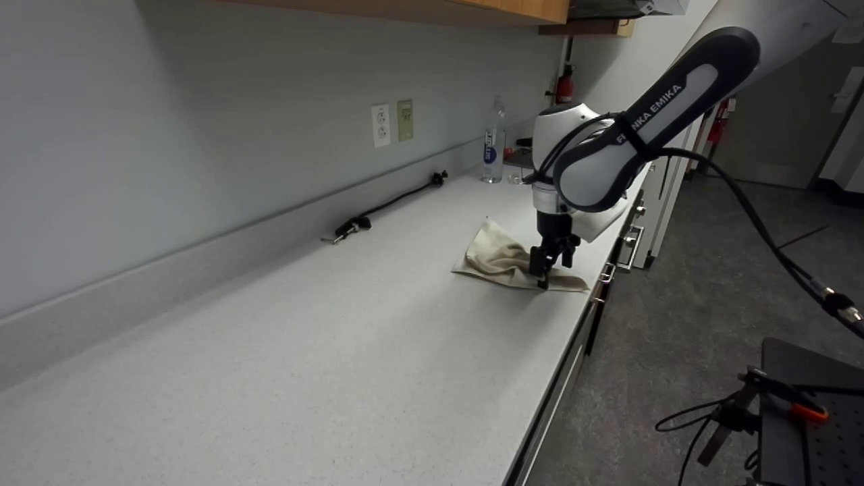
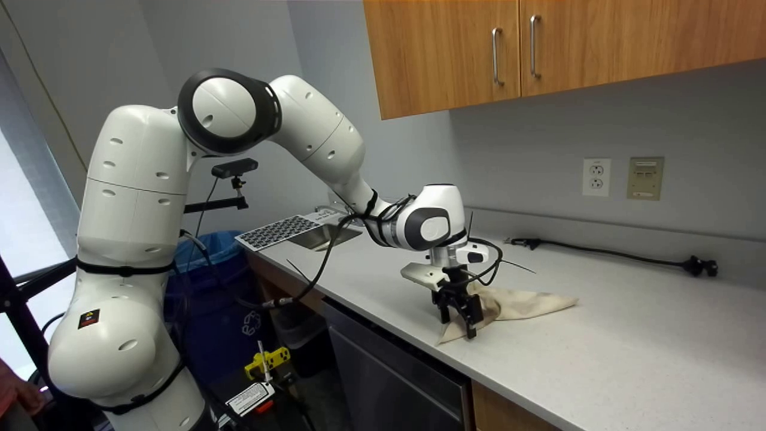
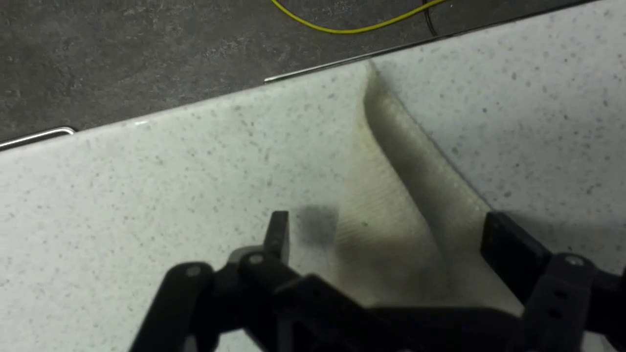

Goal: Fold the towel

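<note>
The beige towel (image 1: pixel 491 251) lies crumpled on the counter in both exterior views, with a raised fold and brownish patches. One narrow corner reaches the counter's front edge; in the wrist view this tapering towel part (image 3: pixel 374 195) has its right side doubled over in a lengthwise crease. My gripper (image 2: pixel 458 327) points down over that end, its jaws wide apart. In the wrist view the left fingertip (image 3: pixel 279 227) stands over bare counter beside the cloth, and the right fingertip (image 3: pixel 511 249) overlaps the towel's right border. Nothing is gripped. The gripper's body hides part of the cloth.
A black cable with clamp ends (image 1: pixel 398 201) lies along the back wall. A clear bottle (image 1: pixel 494 155) stands farther along the counter (image 1: pixel 324 351). A sink (image 2: pixel 326 237) is set into the counter behind the arm. The front edge drops to the floor close to the gripper.
</note>
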Tool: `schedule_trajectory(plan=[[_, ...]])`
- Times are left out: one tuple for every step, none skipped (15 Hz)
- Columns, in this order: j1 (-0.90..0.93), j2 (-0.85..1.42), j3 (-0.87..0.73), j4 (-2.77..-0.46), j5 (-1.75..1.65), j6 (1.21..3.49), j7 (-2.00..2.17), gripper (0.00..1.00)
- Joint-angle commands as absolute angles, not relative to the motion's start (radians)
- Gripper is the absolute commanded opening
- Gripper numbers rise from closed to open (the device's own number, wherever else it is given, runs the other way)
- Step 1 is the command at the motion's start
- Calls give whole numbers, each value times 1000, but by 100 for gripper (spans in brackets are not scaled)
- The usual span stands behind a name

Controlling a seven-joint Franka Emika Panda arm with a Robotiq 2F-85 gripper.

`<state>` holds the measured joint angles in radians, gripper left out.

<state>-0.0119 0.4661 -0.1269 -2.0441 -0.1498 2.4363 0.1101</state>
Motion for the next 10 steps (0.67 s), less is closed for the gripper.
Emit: schedule_trajectory(plan=[[-1, 435, -141, -2089, -177, 2446, 146, 100], [-2, 433, -139, -2091, -174, 2443, 146, 96], [-2, 432, -140, -2092, -174, 2443, 149, 81], [-3, 430, -140, -2093, -173, 2443, 150, 71], [-3, 429, -140, -2094, -174, 2442, 151, 69], [-2, 427, -140, -2095, -175, 2442, 152, 60], [-2, 425, -140, -2097, -175, 2443, 153, 53], [-3, 423, -140, -2099, -174, 2443, 154, 43], [-3, 421, -141, -2102, -175, 2445, 156, 37], [-3, 419, -142, -2104, -176, 2447, 158, 30]])
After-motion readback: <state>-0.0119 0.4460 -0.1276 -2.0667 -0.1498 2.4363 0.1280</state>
